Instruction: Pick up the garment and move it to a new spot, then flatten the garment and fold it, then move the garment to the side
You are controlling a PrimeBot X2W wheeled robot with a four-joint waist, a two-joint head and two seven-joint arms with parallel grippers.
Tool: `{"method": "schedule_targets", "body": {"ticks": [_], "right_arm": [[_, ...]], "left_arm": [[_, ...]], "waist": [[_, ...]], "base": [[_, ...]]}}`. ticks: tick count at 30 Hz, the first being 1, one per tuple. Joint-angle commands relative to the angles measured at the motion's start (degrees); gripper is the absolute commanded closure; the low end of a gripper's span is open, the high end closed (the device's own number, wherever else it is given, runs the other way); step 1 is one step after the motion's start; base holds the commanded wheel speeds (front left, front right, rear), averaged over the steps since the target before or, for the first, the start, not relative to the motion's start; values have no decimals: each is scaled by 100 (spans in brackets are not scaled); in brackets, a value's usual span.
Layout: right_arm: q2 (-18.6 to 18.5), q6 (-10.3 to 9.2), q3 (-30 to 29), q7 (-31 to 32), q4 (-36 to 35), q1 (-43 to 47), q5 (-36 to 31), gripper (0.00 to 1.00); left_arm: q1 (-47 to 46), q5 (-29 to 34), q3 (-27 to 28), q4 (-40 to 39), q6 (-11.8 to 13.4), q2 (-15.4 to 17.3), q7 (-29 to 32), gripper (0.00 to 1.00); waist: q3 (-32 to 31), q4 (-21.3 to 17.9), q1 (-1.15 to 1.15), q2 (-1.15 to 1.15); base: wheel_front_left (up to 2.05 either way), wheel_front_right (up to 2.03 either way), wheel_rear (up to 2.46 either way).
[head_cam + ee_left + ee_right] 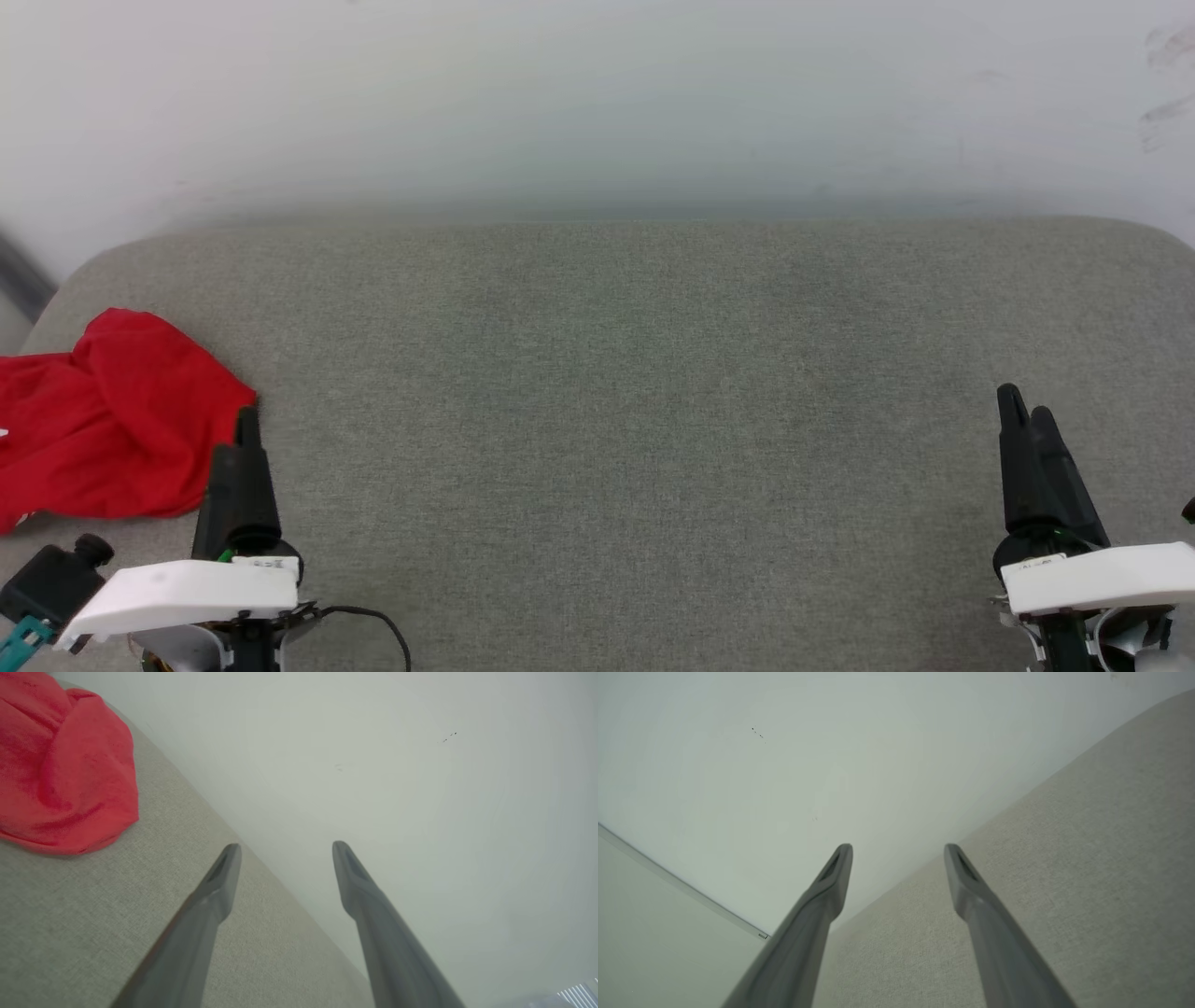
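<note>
We have a broad grey fabric-covered surface (616, 392) in front of us, with a pale wall (597, 93) rising behind its far edge. The garment (103, 420) lies crumpled in a red heap at the far left end of the surface, near the rounded corner, and part of it runs off the left edge of the head view. We cannot make out the sleeves, trim or lettering in the bunched cloth.

The left end effector (245, 422) hovers just beside the heap's right edge. Its wrist view shows the two fingers spread apart with nothing between them, and the red cloth (65, 765) sits off to the upper left. The right end effector (1024, 403) is well apart from the garment, at the opposite end of the surface, with its fingers also spread and empty (899, 847).

We judge that we are at the first step, the pick-up, with no grasp made yet. The next move calls for swinging the left end effector leftward over the heap, lowering it into a raised fold, and closing on enough cloth to lift it toward the middle of the surface.
</note>
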Motion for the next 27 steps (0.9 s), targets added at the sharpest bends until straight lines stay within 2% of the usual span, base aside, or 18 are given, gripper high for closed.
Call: {"method": "schedule_targets", "body": {"ticks": [1, 17, 21, 27], "right_arm": [[-19, 0, 27, -66, -174, -63, -308, 0], [-24, 0, 309, -343, -512, 52, -2249, 0], [-25, 0, 345, -404, -545, 78, -2658, 0], [-27, 0, 328, -499, -603, 99, -3130, 0]], "left_arm": [[12, 298, -121, -215, 65, 15, -60, 0], [15, 2736, -1415, -833, 528, 96, -337, 0], [-24, 3253, -1930, -826, 863, 376, -398, 0], [-140, 3708, -2729, -770, 1667, 790, -484, 0]], "waist": [[6, -2, -1, 0], [66, -7, -1, 0], [70, -7, -1, 0], [73, -9, -1, 0]], "base": [[0, 0, 0], [0, 0, 0], [0, 0, 0], [0, 0, 0]]}}
